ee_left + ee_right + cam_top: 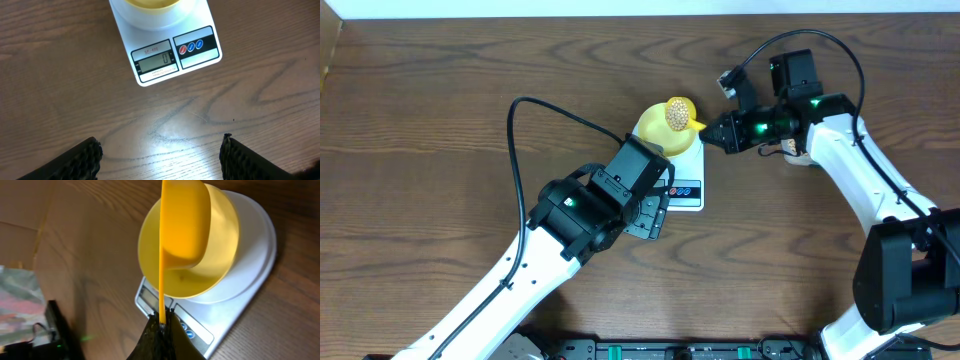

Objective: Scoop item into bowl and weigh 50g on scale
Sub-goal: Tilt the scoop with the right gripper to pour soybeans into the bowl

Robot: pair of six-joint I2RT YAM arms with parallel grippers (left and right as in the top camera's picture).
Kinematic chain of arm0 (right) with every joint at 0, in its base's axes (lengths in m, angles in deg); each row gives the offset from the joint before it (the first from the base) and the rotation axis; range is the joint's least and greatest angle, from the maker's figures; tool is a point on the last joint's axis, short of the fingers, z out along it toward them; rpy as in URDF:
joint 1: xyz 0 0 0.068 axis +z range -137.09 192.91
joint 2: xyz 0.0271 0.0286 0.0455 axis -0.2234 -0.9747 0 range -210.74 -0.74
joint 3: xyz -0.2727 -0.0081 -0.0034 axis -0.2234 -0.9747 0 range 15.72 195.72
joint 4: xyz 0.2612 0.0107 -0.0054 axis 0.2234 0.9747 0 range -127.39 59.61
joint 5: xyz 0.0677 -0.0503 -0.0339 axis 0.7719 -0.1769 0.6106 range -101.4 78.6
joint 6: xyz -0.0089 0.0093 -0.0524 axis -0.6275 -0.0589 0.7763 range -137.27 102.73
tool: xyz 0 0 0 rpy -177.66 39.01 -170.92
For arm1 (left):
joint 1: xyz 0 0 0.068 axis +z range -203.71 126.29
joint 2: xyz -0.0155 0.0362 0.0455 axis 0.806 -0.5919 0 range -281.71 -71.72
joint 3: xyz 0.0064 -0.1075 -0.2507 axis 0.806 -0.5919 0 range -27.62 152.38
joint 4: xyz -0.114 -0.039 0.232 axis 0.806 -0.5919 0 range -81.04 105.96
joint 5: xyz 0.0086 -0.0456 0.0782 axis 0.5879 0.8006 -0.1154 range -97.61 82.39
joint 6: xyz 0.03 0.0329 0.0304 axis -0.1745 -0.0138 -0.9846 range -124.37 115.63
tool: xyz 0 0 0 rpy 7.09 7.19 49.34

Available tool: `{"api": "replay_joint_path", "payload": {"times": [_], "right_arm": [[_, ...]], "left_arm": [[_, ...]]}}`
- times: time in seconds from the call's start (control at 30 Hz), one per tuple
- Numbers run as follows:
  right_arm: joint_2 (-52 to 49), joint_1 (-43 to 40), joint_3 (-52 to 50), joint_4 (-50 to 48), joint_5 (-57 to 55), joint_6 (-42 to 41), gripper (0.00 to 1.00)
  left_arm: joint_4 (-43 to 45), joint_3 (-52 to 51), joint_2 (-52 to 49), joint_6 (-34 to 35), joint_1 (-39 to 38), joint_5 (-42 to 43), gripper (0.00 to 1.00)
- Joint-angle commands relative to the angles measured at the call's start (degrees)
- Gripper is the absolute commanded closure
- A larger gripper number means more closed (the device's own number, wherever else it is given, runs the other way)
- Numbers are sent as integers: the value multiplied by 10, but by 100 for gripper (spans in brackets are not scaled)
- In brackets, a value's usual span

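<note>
The white scale lies mid-table with the pale yellow bowl on its round plate. My right gripper is shut on the handle of a yellow scoop, held over the bowl with beige beans in it. In the right wrist view the scoop hangs above the bowl, its thin handle pinched at my right gripper; the bowl's visible inside looks bare. My left gripper is open over bare wood in front of the scale, whose display reads 0.
A pale thing peeks out from under the right arm, mostly hidden. A black cable loops off the left arm over the table's left half. A silvery object lies at the left edge of the right wrist view.
</note>
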State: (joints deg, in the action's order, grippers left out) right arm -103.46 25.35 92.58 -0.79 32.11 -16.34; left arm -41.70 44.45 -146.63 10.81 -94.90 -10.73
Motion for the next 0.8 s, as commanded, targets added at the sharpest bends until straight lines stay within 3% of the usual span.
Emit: {"api": "replay_joint_path", "payload": {"times": [0.0,0.77], "right_arm": [[3,23,12,0,-26,25,99],[3,60,67,44,-144,45,99]], "left_arm": [[-1,11,-2,-5,1,1,22],[-1,11,-2,-5,1,1,22]]}}
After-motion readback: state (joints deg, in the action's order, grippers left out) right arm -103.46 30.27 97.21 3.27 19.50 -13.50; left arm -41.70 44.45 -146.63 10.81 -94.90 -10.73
